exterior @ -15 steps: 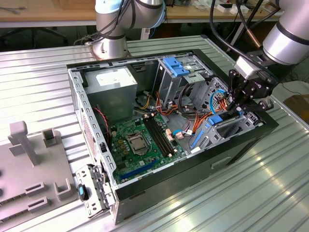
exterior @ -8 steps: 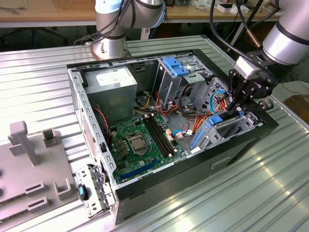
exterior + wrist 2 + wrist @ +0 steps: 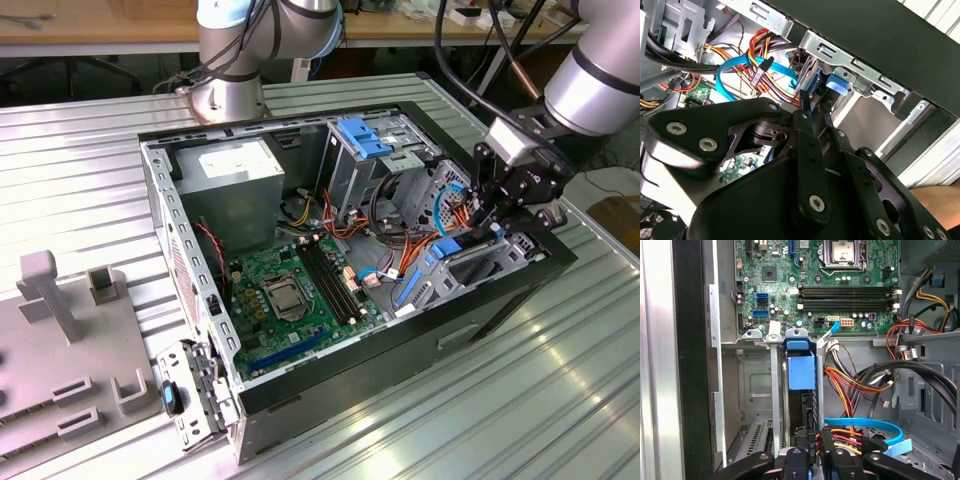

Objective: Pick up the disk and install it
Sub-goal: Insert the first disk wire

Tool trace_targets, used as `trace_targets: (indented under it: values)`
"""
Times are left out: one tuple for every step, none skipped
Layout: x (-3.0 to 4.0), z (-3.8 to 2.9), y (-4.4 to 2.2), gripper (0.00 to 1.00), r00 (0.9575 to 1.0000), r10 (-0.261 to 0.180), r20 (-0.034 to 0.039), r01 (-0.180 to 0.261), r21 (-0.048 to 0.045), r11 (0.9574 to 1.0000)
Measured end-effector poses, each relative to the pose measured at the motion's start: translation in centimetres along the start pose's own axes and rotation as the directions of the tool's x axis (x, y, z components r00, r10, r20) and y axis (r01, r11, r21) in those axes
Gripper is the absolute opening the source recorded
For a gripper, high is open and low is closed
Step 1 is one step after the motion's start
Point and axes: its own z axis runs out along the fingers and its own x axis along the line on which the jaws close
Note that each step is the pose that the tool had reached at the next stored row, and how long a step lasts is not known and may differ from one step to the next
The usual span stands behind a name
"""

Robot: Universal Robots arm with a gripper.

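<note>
We're looking at an open computer case (image 3: 200,330) lying on a ribbed metal table (image 3: 90,170). The arm is reaching in from the exterior view's right, and the gripper (image 3: 497,216) is sitting at the drive cage (image 3: 500,262) on the case's right end. In the first wrist view the disk (image 3: 801,405) is standing on edge in a narrow slot of the cage, blue rail (image 3: 801,369) on its far end, between 2 metal bay walls. The gripper (image 3: 812,450) fingers are sitting close together at the disk's near edge, beside the orange and yellow wires (image 3: 850,385). We're reading them as nearly closed, but we cannot tell if they're actually pinching the disk. In the second wrist view the fingertips (image 3: 805,120) are pointing at a blue tab (image 3: 837,84) under the metal bracket. The motherboard (image 3: 290,295) is lying on the case floor, and the power supply (image 3: 235,190) is sitting at the far corner. A light blue cable (image 3: 865,426) is curving just beside the gripper.
</note>
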Motion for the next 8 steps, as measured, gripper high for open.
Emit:
trace_targets:
  values:
    - [-0.02, -0.2, -0.01, 0.24, 1.0, 0.0, -0.0003, 0.0, 0.0001, 1.0]
    - [-0.03, -0.33, -0.02, 0.24, 1.0, 0.0, -0.0003, 0.0, 0.0001, 1.0]
    - [-0.04, -0.47, -0.02, 0.24, 1.0, 0.0, -0.0002, 0.0, 0.0003, 1.0]
    - [-0.06, -0.66, -0.03, 0.24, 1.0, 0.0, -0.0002, 0.0, 0.0004, 1.0]
    - [-0.08, -0.84, -0.03, 0.24, 1.0, 0.0, -0.0003, 0.0, 0.0006, 1.0]
    - [-0.08, -0.97, -0.04, 0.24, 1.0, 0.0, -0.0003, 0.0, 0.0007, 1.0]
    - [-0.09, -1.07, -0.04, 0.24, 1.0, 0.0, -0.0003, 0.0, 0.0008, 1.0]
    - [-0.09, -1.18, -0.05, 0.24, 1.0, 0.0, -0.0003, 0.0, 0.0009, 1.0]
